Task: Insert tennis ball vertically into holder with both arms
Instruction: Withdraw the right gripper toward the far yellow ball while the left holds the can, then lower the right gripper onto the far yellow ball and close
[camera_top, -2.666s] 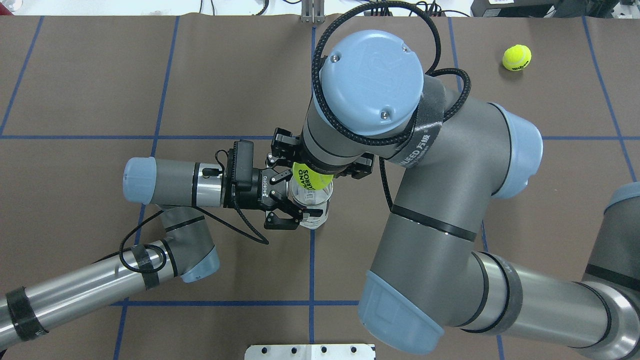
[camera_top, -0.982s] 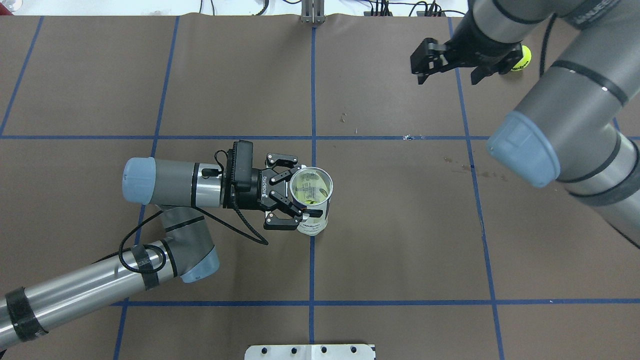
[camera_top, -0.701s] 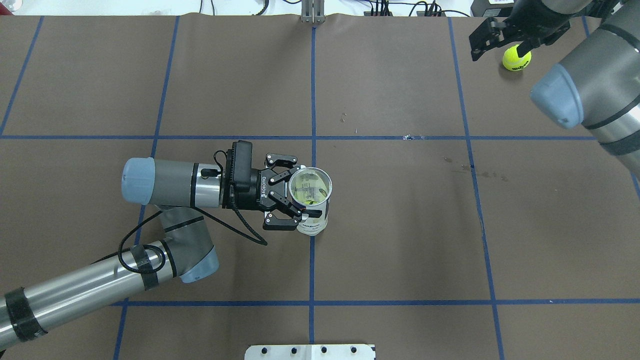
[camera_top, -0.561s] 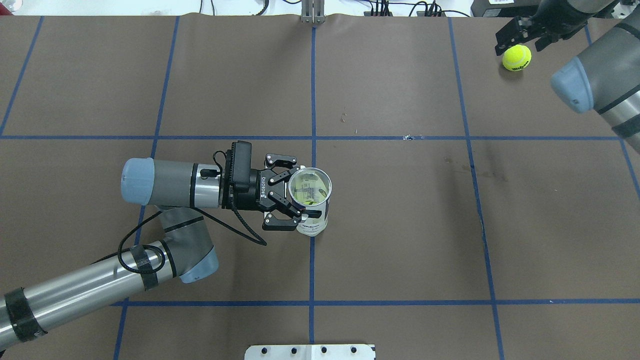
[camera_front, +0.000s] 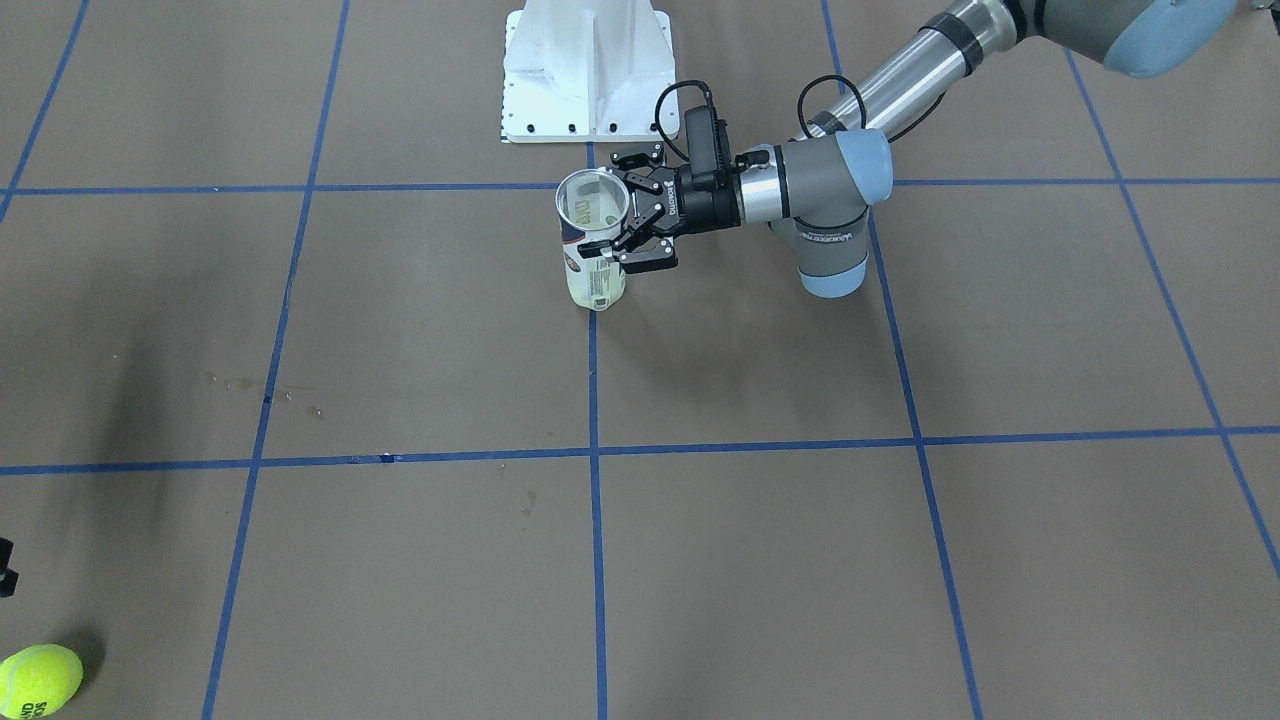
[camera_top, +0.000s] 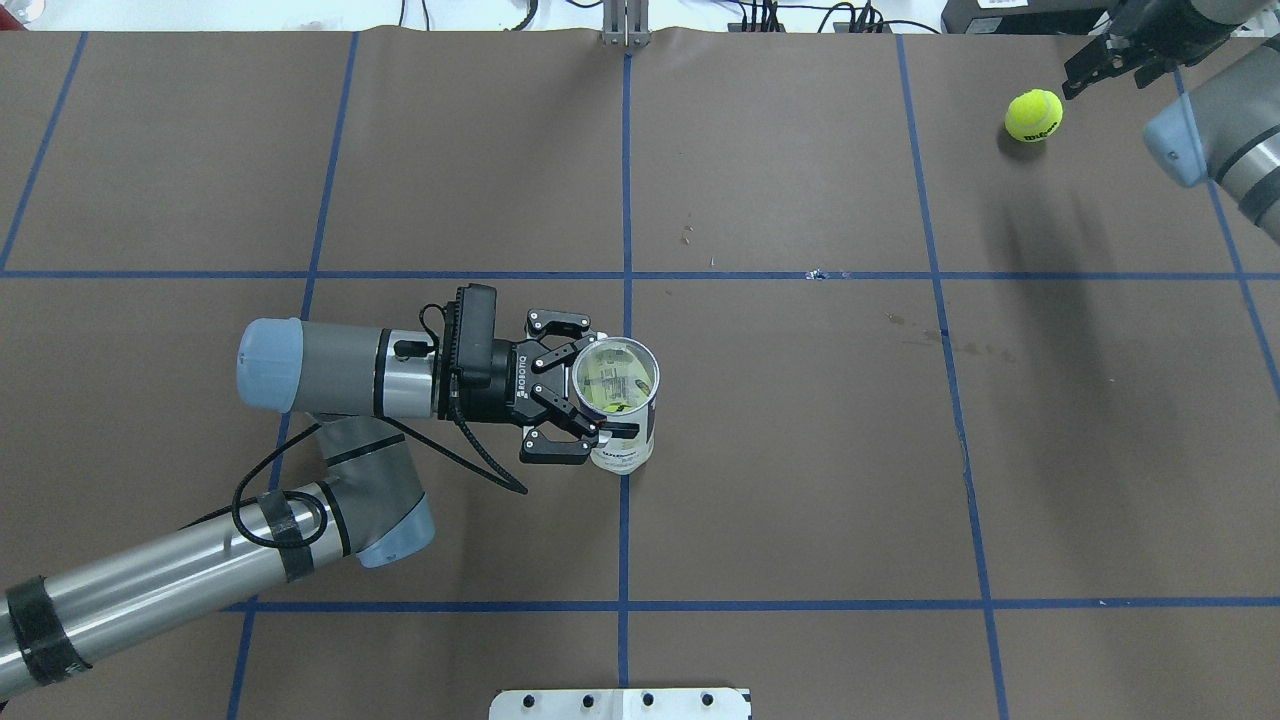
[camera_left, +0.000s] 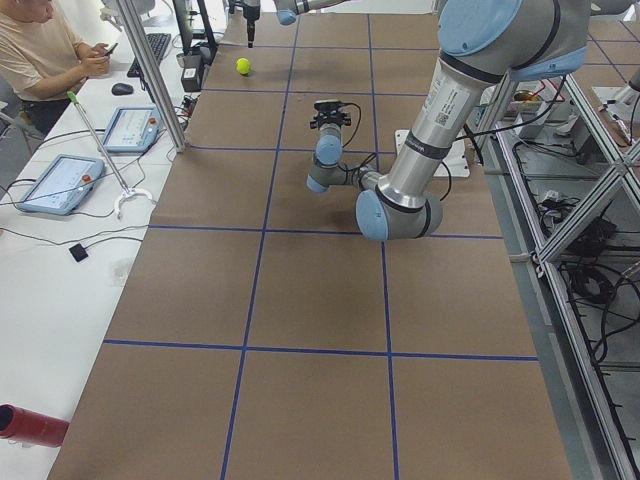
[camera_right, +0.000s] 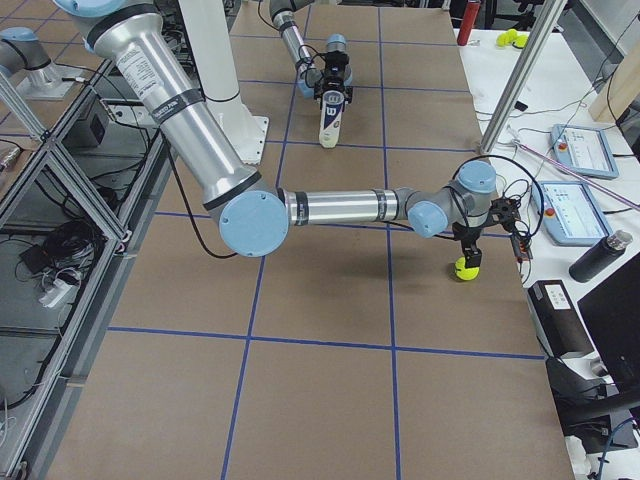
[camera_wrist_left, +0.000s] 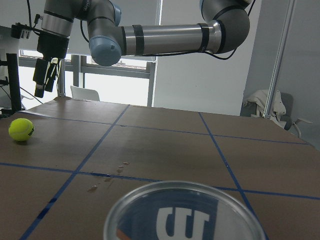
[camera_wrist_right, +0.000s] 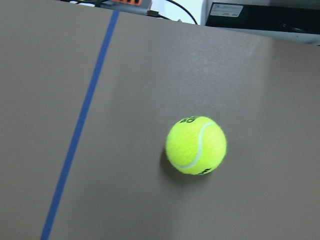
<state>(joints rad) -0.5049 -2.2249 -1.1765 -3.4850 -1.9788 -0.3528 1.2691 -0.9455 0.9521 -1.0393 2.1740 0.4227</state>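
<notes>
The holder (camera_top: 622, 405), a clear tube with a white and navy label, stands upright near the table's middle; it also shows in the front view (camera_front: 593, 250). A yellow-green ball (camera_top: 612, 378) shows inside through its open top. My left gripper (camera_top: 598, 385) is shut on the holder's upper part from the side. A second tennis ball (camera_top: 1034, 115) lies loose at the far right, also in the right wrist view (camera_wrist_right: 196, 145). My right gripper (camera_top: 1115, 58) hangs open and empty just above it and holds nothing.
The white pedestal base (camera_front: 590, 70) stands at the table's near edge. Blue tape lines (camera_top: 624, 200) cross the brown table cover. An operator (camera_left: 40, 50) sits at a side bench with tablets, beyond the table's far edge.
My right arm has swung away from above the holder to the far right, over the loose ball. The ball it held now sits inside the holder. My left gripper has barely moved.
</notes>
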